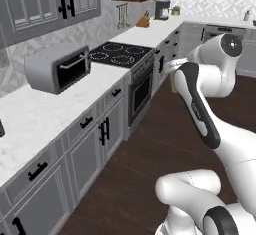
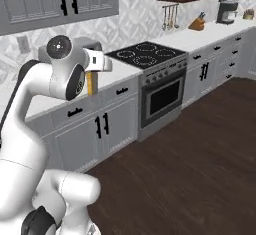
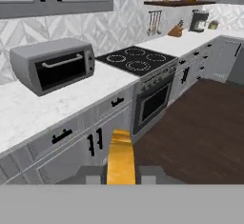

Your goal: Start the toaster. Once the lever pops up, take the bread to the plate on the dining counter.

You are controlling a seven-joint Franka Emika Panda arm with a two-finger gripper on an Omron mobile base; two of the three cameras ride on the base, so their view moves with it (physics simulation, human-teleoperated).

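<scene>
My gripper (image 3: 120, 174) is shut on the bread (image 3: 120, 155), a golden-orange slice with a tan crust that stands upright between the fingers. From the right base view the bread (image 2: 91, 85) hangs below the white hand, in front of the cabinet run, with the gripper (image 2: 92, 77) at its top. The left base view has the bread (image 1: 173, 82) partly hidden behind my forearm. The hand is in the air over the dark floor, apart from the worktop. The toaster, the plate and the dining counter are out of view.
A grey toaster oven (image 1: 57, 68) sits on the white worktop (image 1: 35, 114). To its right is a black cooktop (image 1: 120, 54) over an oven (image 2: 162, 99). A coffee machine (image 1: 161, 10) and knife block (image 2: 197, 24) stand farther along. Dark wood floor (image 2: 190, 164) lies open.
</scene>
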